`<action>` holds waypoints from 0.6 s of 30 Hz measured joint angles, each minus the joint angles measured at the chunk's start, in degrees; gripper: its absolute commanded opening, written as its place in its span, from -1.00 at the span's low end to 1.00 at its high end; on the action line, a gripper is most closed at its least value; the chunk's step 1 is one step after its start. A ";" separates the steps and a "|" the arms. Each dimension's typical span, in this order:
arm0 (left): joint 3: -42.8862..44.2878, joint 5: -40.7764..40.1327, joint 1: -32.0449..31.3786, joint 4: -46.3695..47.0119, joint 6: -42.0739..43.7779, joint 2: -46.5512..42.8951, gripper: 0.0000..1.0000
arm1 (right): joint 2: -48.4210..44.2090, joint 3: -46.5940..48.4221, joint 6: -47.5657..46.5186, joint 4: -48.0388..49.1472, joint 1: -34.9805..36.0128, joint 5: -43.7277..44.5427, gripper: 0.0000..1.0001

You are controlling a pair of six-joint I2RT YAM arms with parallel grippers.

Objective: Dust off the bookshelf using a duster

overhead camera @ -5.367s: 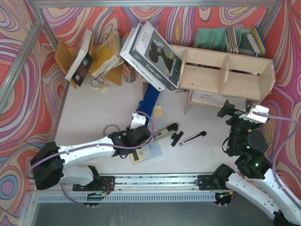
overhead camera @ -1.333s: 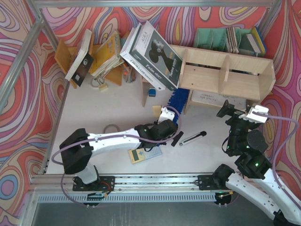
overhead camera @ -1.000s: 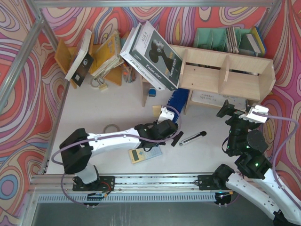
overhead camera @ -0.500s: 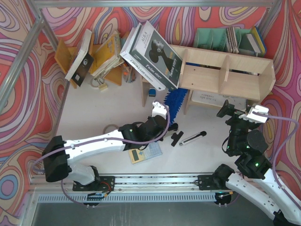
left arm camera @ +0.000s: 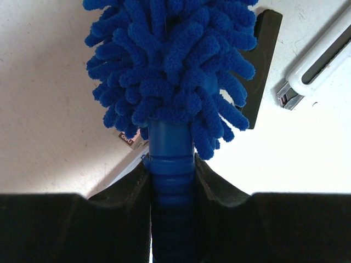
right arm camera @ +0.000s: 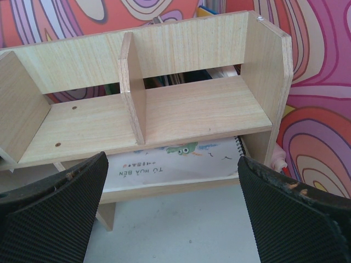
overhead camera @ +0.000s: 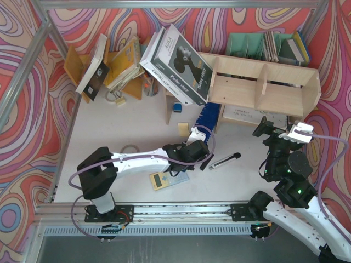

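Note:
The blue fluffy duster (overhead camera: 208, 115) points from my left gripper (overhead camera: 198, 136) toward the left end of the pale plywood bookshelf (overhead camera: 263, 82). Its tip lies by the shelf's left upright. In the left wrist view the fluffy head (left arm camera: 170, 60) fills the top. My left gripper (left arm camera: 171, 178) is shut on its ribbed blue handle (left arm camera: 171, 156). My right gripper (overhead camera: 277, 132) hovers in front of the shelf's right half, open and empty. In its wrist view the right gripper (right arm camera: 173, 211) faces the shelf's compartments (right arm camera: 164, 115).
A large boxed book (overhead camera: 178, 57) leans on the shelf's left end. Green file holders (overhead camera: 247, 44) stand behind the shelf and an orange-brown rack (overhead camera: 82, 66) at the back left. A utility knife (overhead camera: 225, 160), calculator (overhead camera: 167, 178) and tape ring (overhead camera: 129, 149) lie on the table. A spiral notebook (right arm camera: 181, 159) lies under the shelf.
My left arm moved the duster to the right by the shelf's left end. In the last half second it shifted right and a little nearer. The right arm has not moved.

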 measured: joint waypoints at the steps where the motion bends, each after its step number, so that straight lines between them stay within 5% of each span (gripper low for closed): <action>1: 0.07 -0.02 0.02 -0.28 0.00 0.00 -1.00 | 0.00 0.00 0.00 0.00 0.00 0.00 0.79; 8: 0.33 -1.73 0.04 -1.70 0.50 -4.11 -1.00 | 0.00 0.00 0.02 -0.02 0.00 0.00 0.79; 18: -6.01 -6.80 -0.57 2.34 3.61 -21.84 -1.00 | 0.00 0.00 0.09 0.00 0.00 -0.02 0.80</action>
